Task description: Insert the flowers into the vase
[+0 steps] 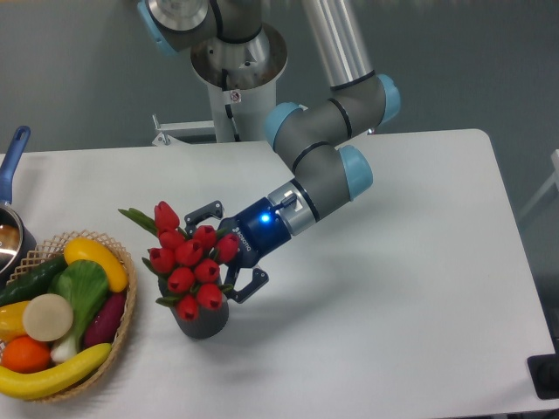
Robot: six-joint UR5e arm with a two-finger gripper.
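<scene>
Fingers (206,209) spread wide apart just right of the flowers (190,263), one prong above at the level of the upper buds, the other (255,285) below near the vase rim; nothing clamped between them, though contact with the stems behind the buds cannot be told. Gripper (230,249) reaching in from the right at a downward slant, blue light glowing on its wrist, arm (327,161) running up toward the top centre of the frame.

Flowers standing in the vase (202,320), red buds bunched above its mouth and hiding the rim, green leaves poking out toward the upper left. Vase upright on the white counter (402,279), lower left of centre, dark and cylindrical.

Basket (122,327) in the lower left corner, just beside the vase but apart from it, filled with a banana (48,377), a yellow pepper (94,257), a green leafy vegetable, a cucumber and an orange fruit. Pot with a blue handle (13,157) cut off at the left edge.
</scene>
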